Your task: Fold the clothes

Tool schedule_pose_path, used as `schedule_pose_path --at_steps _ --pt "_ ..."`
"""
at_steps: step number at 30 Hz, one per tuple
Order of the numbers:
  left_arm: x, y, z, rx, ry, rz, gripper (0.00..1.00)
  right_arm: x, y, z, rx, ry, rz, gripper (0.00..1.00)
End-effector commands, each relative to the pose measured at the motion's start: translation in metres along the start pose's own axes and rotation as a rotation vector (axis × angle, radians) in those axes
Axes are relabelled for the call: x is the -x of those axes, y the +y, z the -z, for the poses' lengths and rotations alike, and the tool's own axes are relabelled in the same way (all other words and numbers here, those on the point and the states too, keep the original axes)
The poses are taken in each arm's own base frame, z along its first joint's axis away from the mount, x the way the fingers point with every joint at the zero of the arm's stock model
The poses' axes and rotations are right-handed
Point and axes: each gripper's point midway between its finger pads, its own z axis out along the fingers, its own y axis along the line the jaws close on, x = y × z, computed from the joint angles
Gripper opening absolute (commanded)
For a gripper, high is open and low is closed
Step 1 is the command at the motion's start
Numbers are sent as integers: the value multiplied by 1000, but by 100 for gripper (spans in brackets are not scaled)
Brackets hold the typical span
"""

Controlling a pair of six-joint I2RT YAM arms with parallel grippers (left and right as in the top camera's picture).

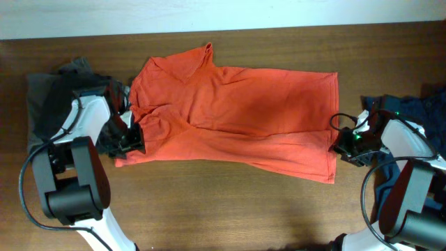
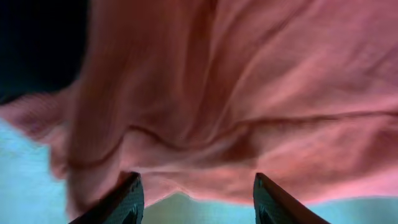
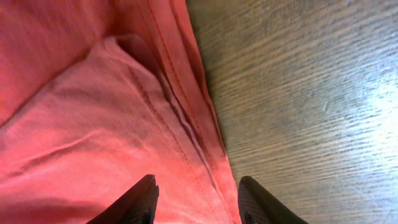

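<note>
Left arm's bent in low, its gripper [image 1: 131, 139] at the left edge of the orange shirt [image 1: 237, 111], fingers spread wide, nothing pinched. Shirt's spread out mid-table [image 1: 223, 209]. Right gripper [image 1: 343, 145] is down at the right hem, also gaping, holding nothing.

An orange-red shirt [image 3: 81, 112] covers the left half of the view, lying on the wooden table [image 3: 311, 93], whose bare grain shows on the right. Its stitched hem runs diagonally from the top centre to the bottom, with a folded layer forming a ridge alongside. The right end effector [image 3: 196, 202] has its two dark tips spread apart at the bottom edge, straddling the hem.
</note>
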Motion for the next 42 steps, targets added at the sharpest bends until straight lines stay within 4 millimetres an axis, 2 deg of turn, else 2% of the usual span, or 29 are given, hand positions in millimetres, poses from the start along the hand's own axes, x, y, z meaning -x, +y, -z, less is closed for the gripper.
schedule_pose_path --at_steps 1,4,6,13,18,23,27,32,37,42 --pt "-7 -3 -13 -25 -6 21 39 10 5 8 18 -47 24 47" --pt "-7 -3 -20 -26 -12 20 10 12 4 4 20 -61 29 47" --pt "-6 -3 -20 -26 -16 19 1 12 4 2 19 -58 28 47" --pt "-5 -2 -19 -27 -24 20 1 7 5 -18 15 -2 35 46" --pt "-4 -3 -19 -28 -26 20 1 10 17 -28 9 -13 101 37" --pt "-4 -3 -19 -28 -26 20 0 15 20 -29 9 -33 115 23" --pt "-4 -2 -19 -27 -26 20 1 13 11 -28 -40 -26 106 10" --pt "-5 -2 -19 -26 -25 19 1 13 1 -25 -99 -21 74 4" --pt "-4 10 -17 16 -29 34 0 8 -29 -9 -281 -3 -72 4" --pt "3 25 -3 12 -58 81 1 6 -30 -7 -292 4 -76 4"
